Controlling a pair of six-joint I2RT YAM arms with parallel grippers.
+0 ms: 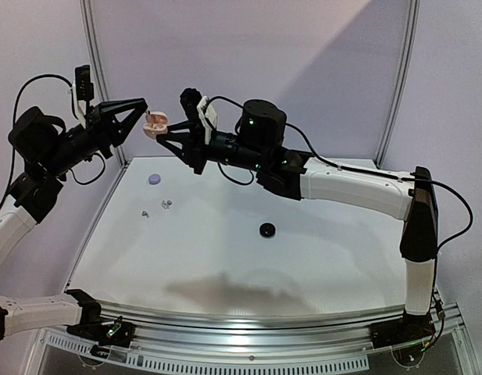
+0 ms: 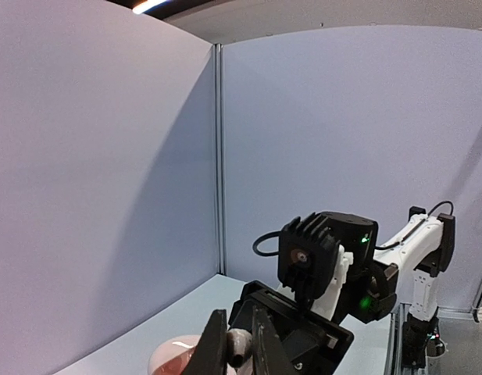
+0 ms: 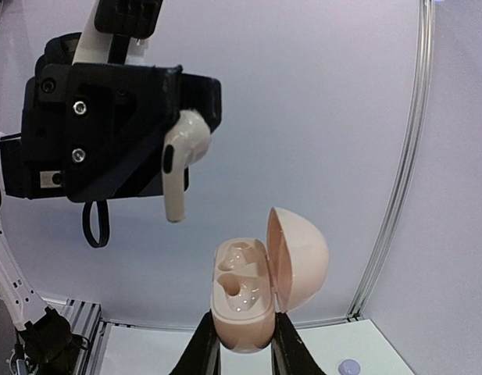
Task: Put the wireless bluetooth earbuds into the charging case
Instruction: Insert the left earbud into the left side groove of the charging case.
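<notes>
Left gripper (image 1: 141, 112) was clamped shut on one earbud (image 3: 182, 160), pinching its rounded head so that the stem hung free below the black jaws. The earbud was pale glossy plastic, bulbous at the top, with a dark oval patch on its side and a straight, slightly tapering stem. Right gripper (image 3: 244, 340) grasped the charging case (image 3: 241, 297) by its lower body, one finger on each side. The case was smooth peach-pink and egg-shaped, with its domed lid (image 3: 299, 254) swung open to the right on a side hinge and two moulded wells showing inside. Both were held in the air above the far left of the table (image 1: 303, 266). From the right wrist, the earbud sat up and left of the case mouth, apart from it. On the table lay two tiny loose buds (image 1: 166, 204), a lavender puck (image 1: 154, 179) and a black puck (image 1: 266, 229).
</notes>
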